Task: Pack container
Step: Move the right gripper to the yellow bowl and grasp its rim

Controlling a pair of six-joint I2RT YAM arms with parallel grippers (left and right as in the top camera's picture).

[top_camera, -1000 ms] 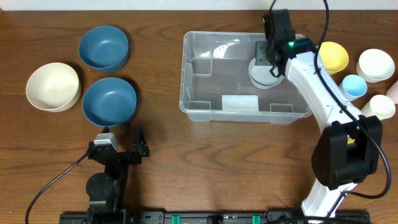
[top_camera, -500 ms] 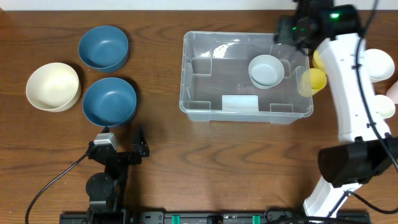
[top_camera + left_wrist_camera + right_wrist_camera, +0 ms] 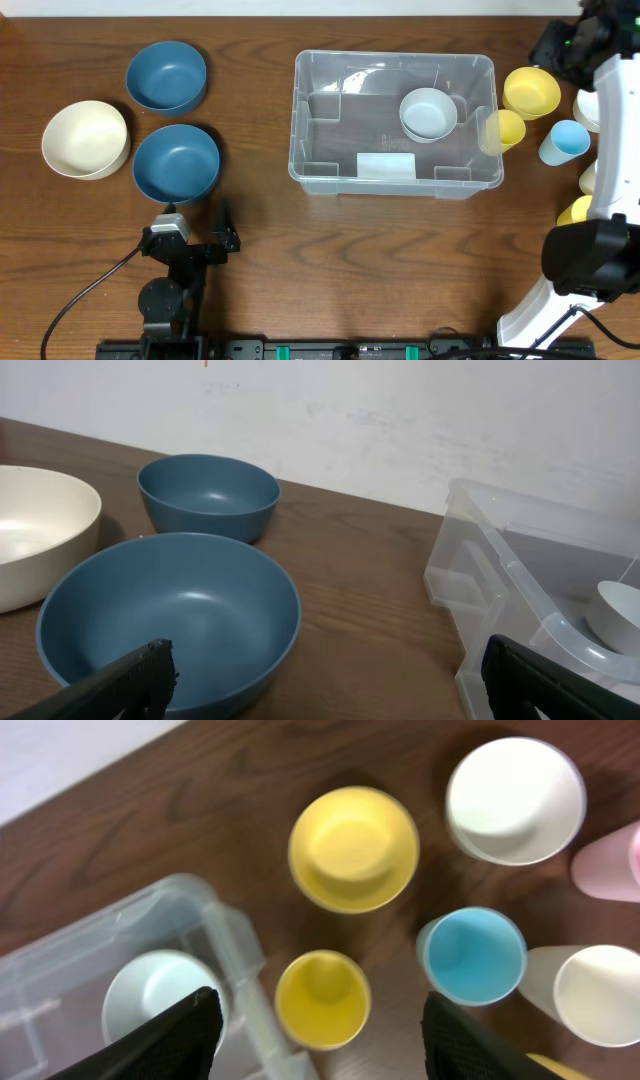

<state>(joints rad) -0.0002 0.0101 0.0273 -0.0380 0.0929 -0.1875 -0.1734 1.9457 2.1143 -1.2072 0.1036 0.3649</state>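
Container: toward the far edge of the table, a little right of its middle; clear, upright, base mostly bare.
Inside it: one pale bowl, mouth up, near the bin's far right corner.
Beside its right wall: small yellow cup, touching or just off the wall; cannot tell which.
Toward the table's right edge: wide yellow cup, blue cup, white cup, pink cup, all mouth up.
Right gripper: high over that cluster near the far right corner; fingers partly spread, nothing between them.
Left gripper: low by the near edge, left of middle; spread wide, empty, facing a blue bowl.
Step in hand, as judged: fetching the next cup, probably the wide yellow one under the fingers.
Doing it well: descend straight, one finger inside the mouth and one outside, on the side away from the bin wall; clear the blue cup; lift above the rim before crossing; release on bare base beside the pale bowl.
Risk: nudging the bin or tipping a neighbouring cup.
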